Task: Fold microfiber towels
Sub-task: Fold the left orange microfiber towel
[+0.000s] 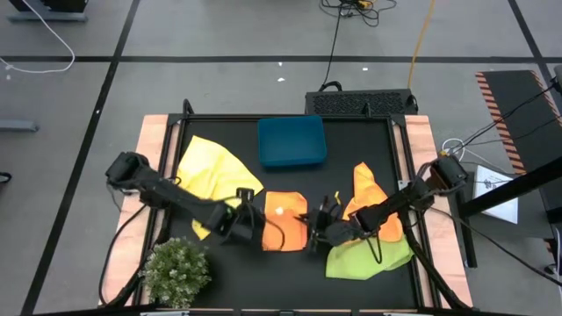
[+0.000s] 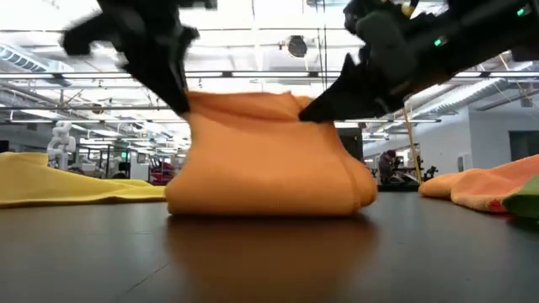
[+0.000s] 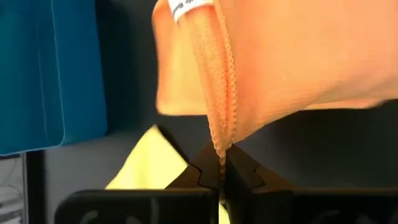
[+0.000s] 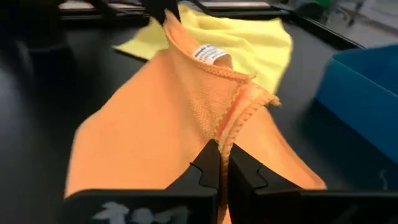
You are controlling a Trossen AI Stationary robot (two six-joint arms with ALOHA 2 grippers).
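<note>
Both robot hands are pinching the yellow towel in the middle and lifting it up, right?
Not quite: the towel in the middle is orange, not yellow. The high view shows the left gripper and right gripper pinching its two sides and lifting it. The yellow towel lies flat behind the left arm.

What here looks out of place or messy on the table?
Nothing damaged or spilled. The yellow towel lies crumpled, and an orange towel sits heaped over a lime green towel at the right; both wait unfolded. Both grippers pinch the middle orange towel.
</note>
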